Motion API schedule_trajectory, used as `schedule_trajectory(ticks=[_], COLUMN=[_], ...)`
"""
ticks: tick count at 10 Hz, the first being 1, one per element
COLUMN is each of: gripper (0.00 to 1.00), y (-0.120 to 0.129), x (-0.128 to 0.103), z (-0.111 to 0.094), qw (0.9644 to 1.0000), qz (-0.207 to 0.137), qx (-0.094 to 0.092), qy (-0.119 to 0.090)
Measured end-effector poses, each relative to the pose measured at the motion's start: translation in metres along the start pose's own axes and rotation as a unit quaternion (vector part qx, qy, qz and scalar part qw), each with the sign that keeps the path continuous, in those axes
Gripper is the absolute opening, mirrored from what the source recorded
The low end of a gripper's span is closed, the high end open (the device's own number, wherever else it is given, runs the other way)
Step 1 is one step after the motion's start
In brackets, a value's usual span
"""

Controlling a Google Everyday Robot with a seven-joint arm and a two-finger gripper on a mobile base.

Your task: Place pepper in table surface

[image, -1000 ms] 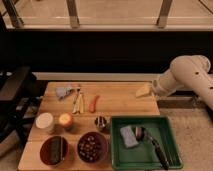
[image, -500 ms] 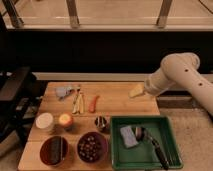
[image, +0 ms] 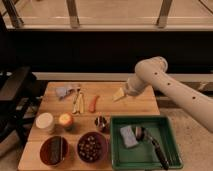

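The pepper (image: 93,103), small, slim and red-orange, lies on the light wooden table surface (image: 135,107) in the back middle, just right of the pale yellow-green sticks (image: 78,102). My gripper (image: 119,95) is at the end of the white arm (image: 150,75), well above the tabletop about a hand's width right of the pepper and apart from it. It holds nothing that I can see.
A green tray (image: 170,131) at the front right holds a sponge (image: 128,136) and a dark brush (image: 152,145). A metal cup (image: 101,123), round orange fruit (image: 65,120), white lidded cup (image: 45,122) and two dark bowls (image: 54,150) stand along the front. A bluish cloth (image: 64,91) lies back left.
The arm has swung left and its gripper has travelled left over the table, closer to the pepper. The pepper and other items have not moved.
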Motion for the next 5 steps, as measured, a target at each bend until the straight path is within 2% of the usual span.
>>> schedule_trajectory(ticks=[1, 2, 3, 5], gripper=[0.71, 0.71, 0.71, 0.71], y=[-0.01, -0.013, -0.016, -0.041], x=[0.014, 0.025, 0.032, 0.046], z=[0.021, 0.034, 0.043, 0.063], qw=[1.0, 0.9999, 0.9998, 0.9995], qz=[-0.003, 0.0, 0.006, 0.017], qx=[0.005, 0.011, 0.015, 0.025], qy=[0.002, 0.004, 0.006, 0.003])
